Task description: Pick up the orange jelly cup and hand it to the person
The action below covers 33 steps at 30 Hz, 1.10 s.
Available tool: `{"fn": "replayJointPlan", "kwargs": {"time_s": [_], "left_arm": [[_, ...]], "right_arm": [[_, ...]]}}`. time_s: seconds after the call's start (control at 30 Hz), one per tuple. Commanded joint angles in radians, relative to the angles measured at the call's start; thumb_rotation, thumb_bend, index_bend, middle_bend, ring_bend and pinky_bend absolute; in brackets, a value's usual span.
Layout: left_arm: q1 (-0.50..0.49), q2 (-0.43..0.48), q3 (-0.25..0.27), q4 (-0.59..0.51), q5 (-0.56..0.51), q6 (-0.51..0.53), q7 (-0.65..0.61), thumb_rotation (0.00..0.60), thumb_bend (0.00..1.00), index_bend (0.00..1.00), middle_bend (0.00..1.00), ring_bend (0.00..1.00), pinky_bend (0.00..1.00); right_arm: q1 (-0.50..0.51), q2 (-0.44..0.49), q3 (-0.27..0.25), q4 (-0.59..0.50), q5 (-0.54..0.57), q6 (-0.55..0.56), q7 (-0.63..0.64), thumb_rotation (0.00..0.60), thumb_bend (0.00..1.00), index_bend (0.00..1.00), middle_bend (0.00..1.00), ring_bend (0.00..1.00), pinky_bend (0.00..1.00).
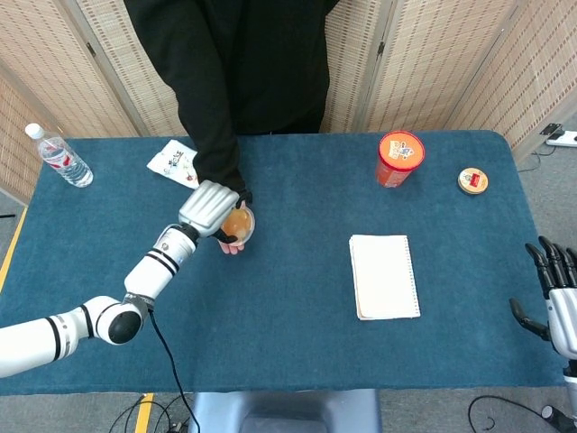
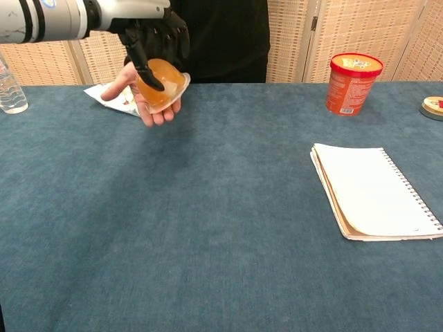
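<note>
Your left hand (image 2: 154, 36) grips the orange jelly cup (image 2: 163, 84) from above, tilted and lifted off the blue table (image 2: 221, 228), resting in the person's open palm (image 2: 154, 111) at far left, while your right hand (image 1: 554, 289) hangs empty, fingers spread, off the near right edge.

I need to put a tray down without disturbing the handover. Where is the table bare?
Bare blue cloth spans the near edge, from below the left hand to the white spiral notebook, and the middle, between the orange jelly cup and the red lidded tub. It is crowded at the person's open palm and the white snack packet.
</note>
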Motion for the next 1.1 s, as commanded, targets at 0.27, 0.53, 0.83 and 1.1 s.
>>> {"fn": "replayJointPlan", "kwargs": {"time_s": [0.27,0.53,0.83,1.1], "left_arm": [[0.031,0.073,0.024,-0.113,0.006,0.054,-0.042,0.600,0.19,0.16,0.26,0.16,0.35],[0.041,0.151,0.042,-0.399,-0.098,0.247,0.118,0.600,0.18,0.16,0.26,0.16,0.35],[0.304,0.211,0.288,-0.675,0.172,0.603,0.224,0.600,0.18,0.13,0.22,0.14,0.34],[0.660,0.161,0.513,-0.390,0.610,0.926,-0.016,0.600,0.18,0.10,0.19,0.11,0.29]], "right_arm": [[0.004,0.000,-0.004,-0.001,-0.002,-0.013,-0.004,0.600,0.25,0.02,0.00,0.00,0.00],[-0.010,0.010,-0.024,-0.002,-0.049,0.013,0.021,0.600,0.25,0.02,0.00,0.00,0.00],[-0.031,0.024,-0.041,0.003,-0.080,0.046,0.064,0.600,0.25,0.02,0.00,0.00,0.00],[-0.024,-0.004,-0.044,-0.007,-0.078,0.026,-0.014,0.600,0.25,0.02,0.00,0.00,0.00]]}}
